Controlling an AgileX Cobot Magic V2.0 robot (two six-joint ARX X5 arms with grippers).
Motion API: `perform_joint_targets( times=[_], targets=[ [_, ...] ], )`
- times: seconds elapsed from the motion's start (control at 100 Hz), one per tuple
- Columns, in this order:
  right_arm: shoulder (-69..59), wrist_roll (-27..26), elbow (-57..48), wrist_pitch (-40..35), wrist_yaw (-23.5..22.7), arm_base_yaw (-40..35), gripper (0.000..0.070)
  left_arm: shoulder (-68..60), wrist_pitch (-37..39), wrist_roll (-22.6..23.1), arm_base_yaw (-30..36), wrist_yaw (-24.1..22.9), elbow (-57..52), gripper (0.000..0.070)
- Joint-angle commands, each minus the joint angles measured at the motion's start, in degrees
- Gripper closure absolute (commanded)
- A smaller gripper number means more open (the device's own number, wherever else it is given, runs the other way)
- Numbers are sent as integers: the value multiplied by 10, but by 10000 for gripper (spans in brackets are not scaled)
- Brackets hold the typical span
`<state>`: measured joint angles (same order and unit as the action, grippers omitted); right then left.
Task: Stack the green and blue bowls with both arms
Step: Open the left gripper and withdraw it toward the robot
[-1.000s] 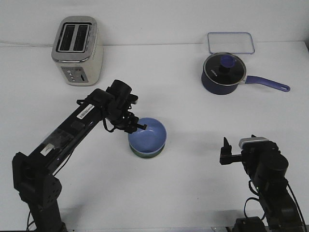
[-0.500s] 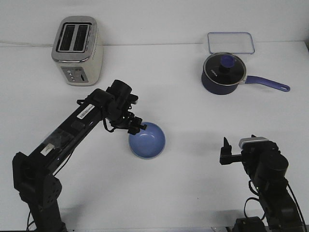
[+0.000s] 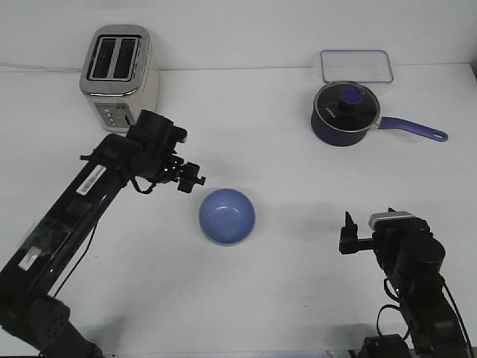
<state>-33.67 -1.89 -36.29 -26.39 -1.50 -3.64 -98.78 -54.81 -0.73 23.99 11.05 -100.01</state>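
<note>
Both jaws empty | left gripper (image 3: pixel 191 180) beside blue bowl (image 3: pixel 226 215), apart

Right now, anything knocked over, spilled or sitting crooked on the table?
Nothing stands out. The blue bowl sits level mid-table; the toaster, lidded saucepan and clear container lid are upright and tidy. Left gripper and right gripper hold nothing.

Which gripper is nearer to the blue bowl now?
Left. The left gripper is just beside the blue bowl, behind and left of it; the right gripper is well to its right.
</note>
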Motion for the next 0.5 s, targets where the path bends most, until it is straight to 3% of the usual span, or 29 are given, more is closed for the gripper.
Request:
perform_joint_targets(
  times=[0.0,0.13,0.34,0.49],
  targets=[
    [-1,2,-7,7,0,0,46,13,2,-2,1,-27,-9,389],
    [-1,2,-7,7,0,0,46,80,31,-20,-9,-88,20,388],
    [-1,2,-7,7,0,0,46,221,116,-48,-39,-139,145,381],
    [-1,2,-7,7,0,0,46,330,162,-73,-80,-161,262,268]
  ],
)
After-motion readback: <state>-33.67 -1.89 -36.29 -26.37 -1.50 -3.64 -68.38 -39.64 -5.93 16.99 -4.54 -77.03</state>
